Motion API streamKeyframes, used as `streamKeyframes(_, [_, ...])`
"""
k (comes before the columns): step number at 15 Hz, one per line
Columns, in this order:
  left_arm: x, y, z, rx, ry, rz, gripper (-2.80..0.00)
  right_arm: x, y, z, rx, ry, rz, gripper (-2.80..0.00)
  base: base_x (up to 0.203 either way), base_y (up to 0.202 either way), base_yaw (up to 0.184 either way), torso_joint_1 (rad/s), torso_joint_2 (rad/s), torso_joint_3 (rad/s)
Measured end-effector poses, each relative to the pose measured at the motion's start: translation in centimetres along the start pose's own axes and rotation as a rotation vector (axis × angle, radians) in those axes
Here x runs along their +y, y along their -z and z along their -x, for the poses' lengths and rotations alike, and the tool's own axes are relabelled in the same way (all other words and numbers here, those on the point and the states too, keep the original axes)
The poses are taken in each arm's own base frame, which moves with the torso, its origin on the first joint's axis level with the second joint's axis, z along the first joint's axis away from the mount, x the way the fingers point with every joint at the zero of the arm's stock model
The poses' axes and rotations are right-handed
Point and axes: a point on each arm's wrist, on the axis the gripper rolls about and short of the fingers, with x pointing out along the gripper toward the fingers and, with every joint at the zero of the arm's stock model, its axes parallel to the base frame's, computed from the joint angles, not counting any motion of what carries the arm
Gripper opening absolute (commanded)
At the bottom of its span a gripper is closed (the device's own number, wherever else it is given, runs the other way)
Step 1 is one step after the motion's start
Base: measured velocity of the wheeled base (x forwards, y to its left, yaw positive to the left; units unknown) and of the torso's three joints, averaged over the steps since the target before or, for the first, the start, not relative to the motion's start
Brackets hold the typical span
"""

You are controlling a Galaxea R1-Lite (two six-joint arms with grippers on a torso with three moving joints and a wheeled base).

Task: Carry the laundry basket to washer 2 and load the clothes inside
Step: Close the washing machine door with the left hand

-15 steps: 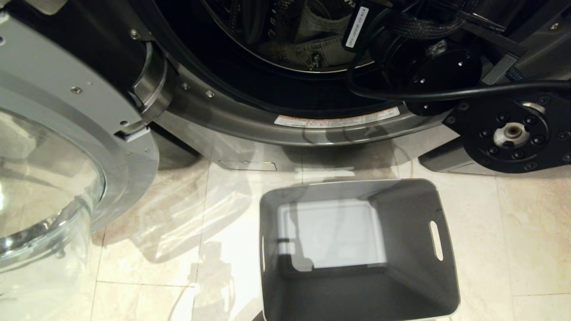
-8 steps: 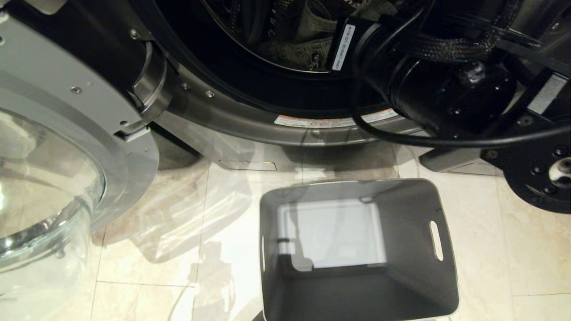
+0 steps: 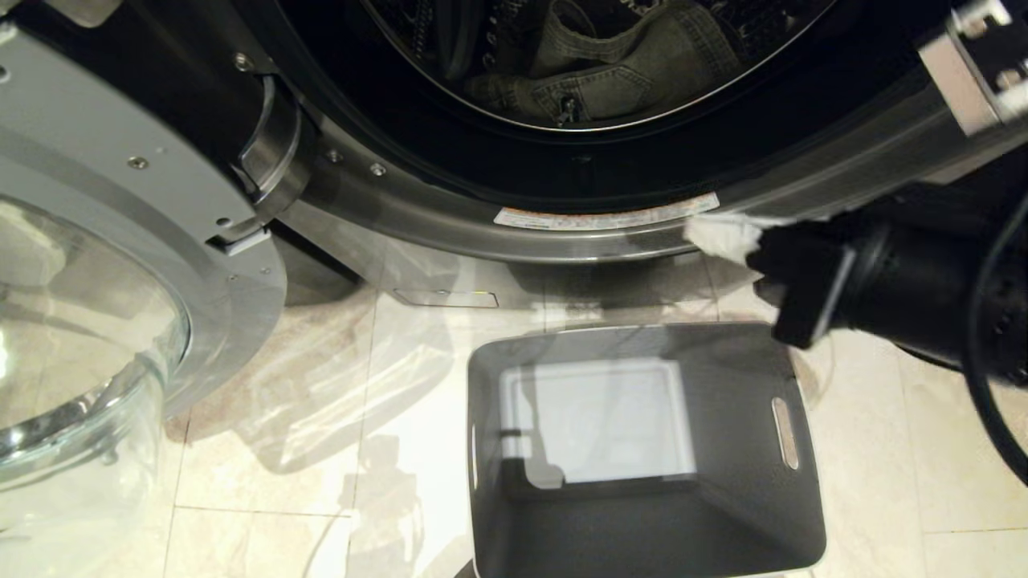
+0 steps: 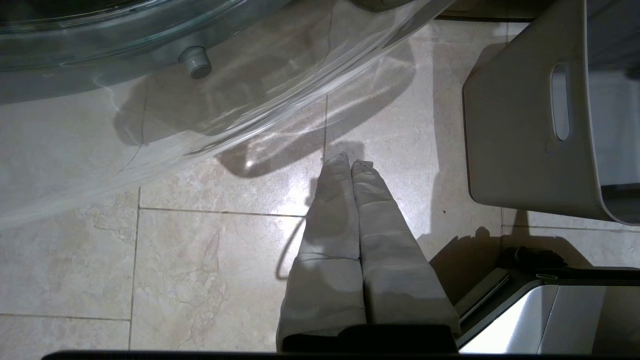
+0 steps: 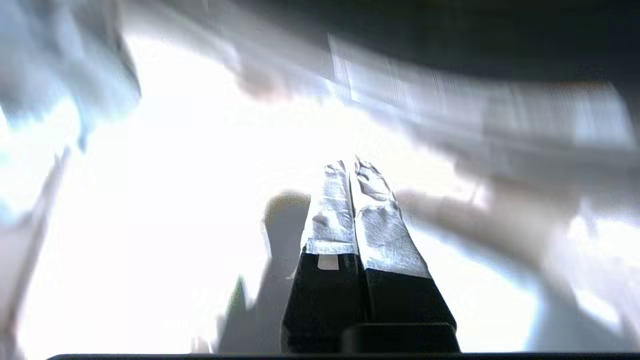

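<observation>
You are close to the end of this job, as far as the views show. The laundry basket (image 3: 642,449) stands on the tiled floor (image 3: 273,449) just in front of washer 2 (image 3: 450,217), and you can see straight down to its bare bottom: nothing lies in it. The clothes (image 3: 618,76), an olive green cloth piece with seams and a metal button, sit inside the drum, behind the chrome ring of the opening. No numeral shows from here, so you cannot confirm by the label which machine this is.

Your right hand (image 3: 715,237) is outside the drum, low at the front lip of the machine and just above the basket's far right corner. Its wrapped fingers are pressed together with nothing between them, which the right wrist view (image 5: 350,172) confirms, though everything around them there is smeared. Your left hand (image 4: 349,162) hangs over the floor, between the basket and the glass of the door (image 3: 88,321), fingers also pressed together and empty.

So carrying and loading look done. What may be left is the door, which stands swung wide open on the left, its glass bowl hanging over the floor. The task sentence does not ask you to shut it, so judge that yourself.
</observation>
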Motion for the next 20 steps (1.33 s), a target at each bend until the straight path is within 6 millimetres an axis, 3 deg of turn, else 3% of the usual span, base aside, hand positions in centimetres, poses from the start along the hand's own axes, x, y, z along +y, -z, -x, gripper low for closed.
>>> streamKeyframes(4, [0.0,0.0,0.0,0.0,0.001,0.0,-2.8,-3.8,5.0,5.9,0.26,0.143,0.05,-2.8,0.0,0.0,0.0,0.0,0.0,0.0])
streamKeyframes(7, [0.0,0.0,0.0,0.0,0.0,0.0,-2.8,-5.5,8.1,9.6,0.361,0.265,0.12,-2.8,0.0,0.0,0.0,0.0,0.0,0.0])
streamKeyframes(11, [0.0,0.0,0.0,0.0,0.001,0.0,-2.8,-6.0,10.3,13.0,0.362,0.342,0.126,-2.8,0.0,0.0,0.0,0.0,0.0,0.0])
streamKeyframes(20, [0.0,0.0,0.0,0.0,0.0,0.0,-2.8,-5.3,15.9,17.7,0.329,0.449,0.125,-2.8,0.0,0.0,0.0,0.0,0.0,0.0])
